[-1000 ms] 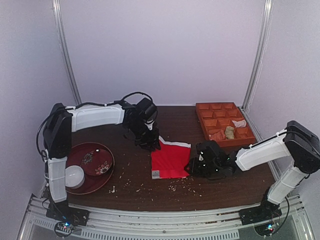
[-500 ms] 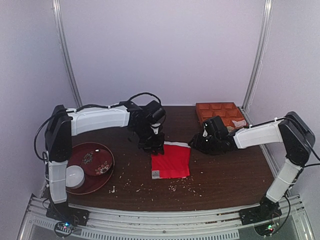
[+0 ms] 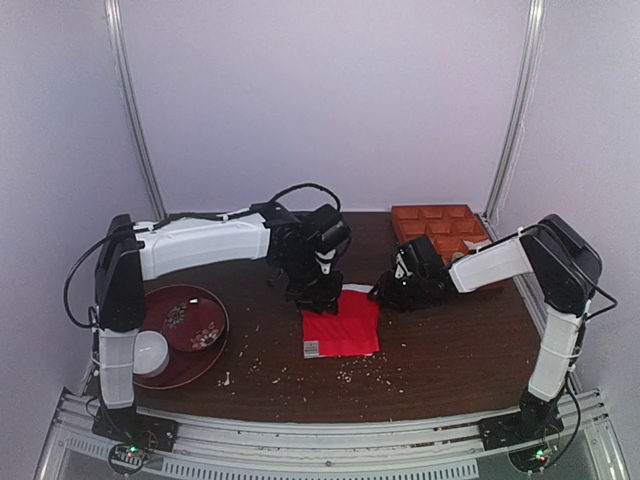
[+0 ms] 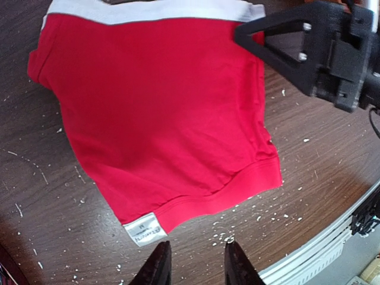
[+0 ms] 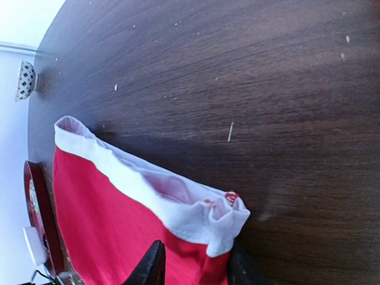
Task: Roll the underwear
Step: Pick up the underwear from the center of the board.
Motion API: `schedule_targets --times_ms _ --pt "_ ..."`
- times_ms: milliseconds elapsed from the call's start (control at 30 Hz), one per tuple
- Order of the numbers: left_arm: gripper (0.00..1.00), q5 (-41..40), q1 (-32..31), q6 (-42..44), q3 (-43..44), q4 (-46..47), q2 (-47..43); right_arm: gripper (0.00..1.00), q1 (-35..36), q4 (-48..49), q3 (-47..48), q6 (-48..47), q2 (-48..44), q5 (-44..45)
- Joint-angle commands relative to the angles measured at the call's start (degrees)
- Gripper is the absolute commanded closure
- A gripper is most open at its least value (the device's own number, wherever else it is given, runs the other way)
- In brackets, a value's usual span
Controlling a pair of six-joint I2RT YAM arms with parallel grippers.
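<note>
Under left arm (image 3: 210, 240), underwear's (image 3: 343, 322) far waistband corner.

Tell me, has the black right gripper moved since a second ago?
Yes. The black right gripper went farther back, closer to the orange compartment tray.

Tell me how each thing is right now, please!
underwear: flat on the table, not rolled yet.
left gripper: open, holding nothing.
right gripper: jaws either side of the waistband corner, grip unclear.
tray: small things in some compartments.
</note>
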Motion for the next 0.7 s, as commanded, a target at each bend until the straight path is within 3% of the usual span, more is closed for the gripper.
schedule_targets --times_ms 0,133,300,667 --pt "0.69 -3.17 -1.74 -0.03 3.17 -1.93 2.02 0.68 -0.31 1.09 0.54 0.35 2.09 -2.47" --pt "0.68 -3.7 -2.62 -1.08 4.1 -1.93 3.24 0.71 -0.57 2.18 0.69 0.53 3.01 -2.75" --pt "0.68 -4.56 -3.71 -1.37 5.49 -1.93 4.53 1.0 -0.75 2.86 0.69 0.89 2.85 -3.19" --pt "0.68 -4.95 -4.46 -0.94 6.79 -0.62 6.48 1.0 -0.68 -3.75 2.99 -0.79 -2.14 -1.71"
